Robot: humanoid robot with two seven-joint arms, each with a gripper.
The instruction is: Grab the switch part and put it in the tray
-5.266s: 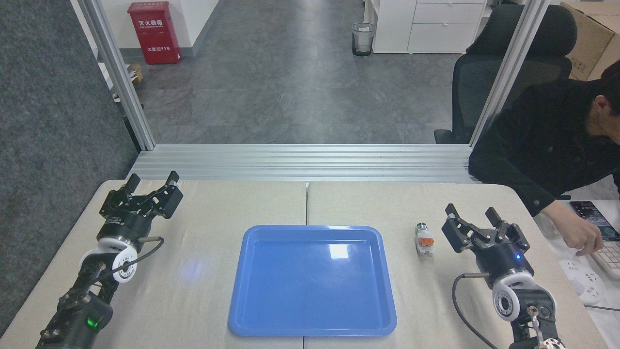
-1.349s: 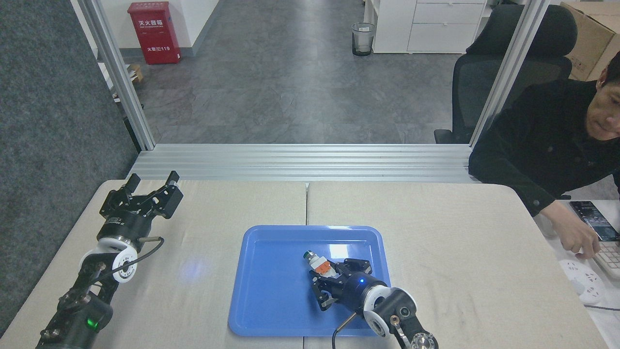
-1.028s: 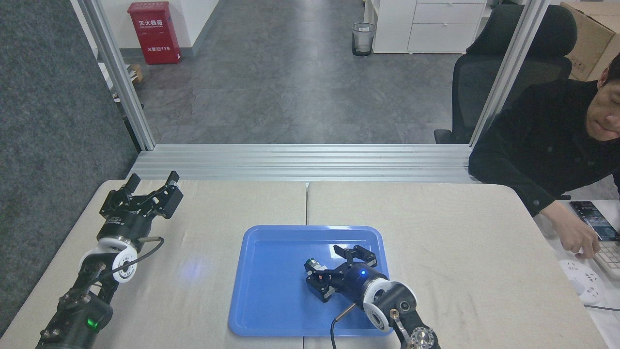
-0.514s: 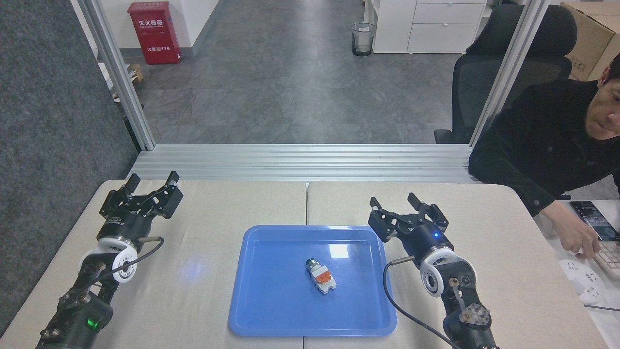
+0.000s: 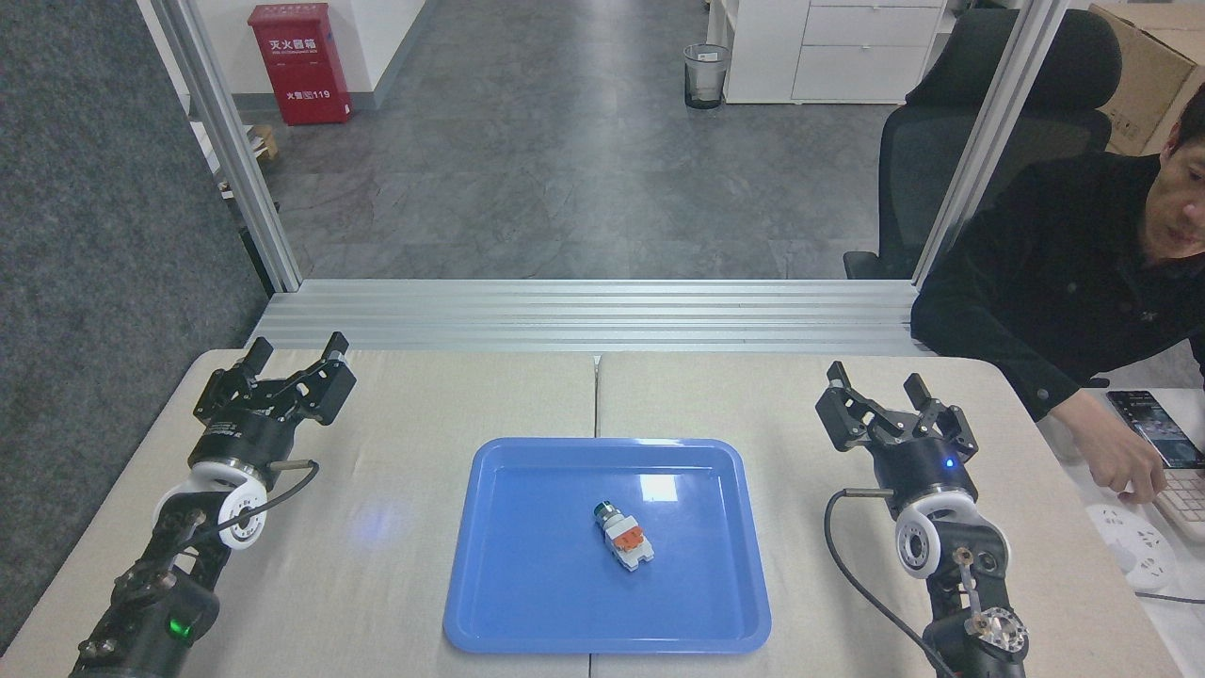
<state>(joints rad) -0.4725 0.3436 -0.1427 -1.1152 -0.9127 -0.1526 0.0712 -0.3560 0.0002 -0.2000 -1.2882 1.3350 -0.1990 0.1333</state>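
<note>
Left hand (image 5: pixel 294 363) hovers over the counter (image 5: pixel 414 395) far left, fingers spread wide and empty, well apart from the tray (image 5: pixel 527 603). Centre: the switch part (image 5: pixel 623 537) lies flat on the tray floor, just right of middle, long axis diagonal, with the dark-tipped cylindrical end pointing up-left and the white block toward the near-right. Right hand (image 5: pixel 880 395) stands beyond the tray's right rim, fingers wide and empty; it is the nearer arm. Placement appears complete.
</note>
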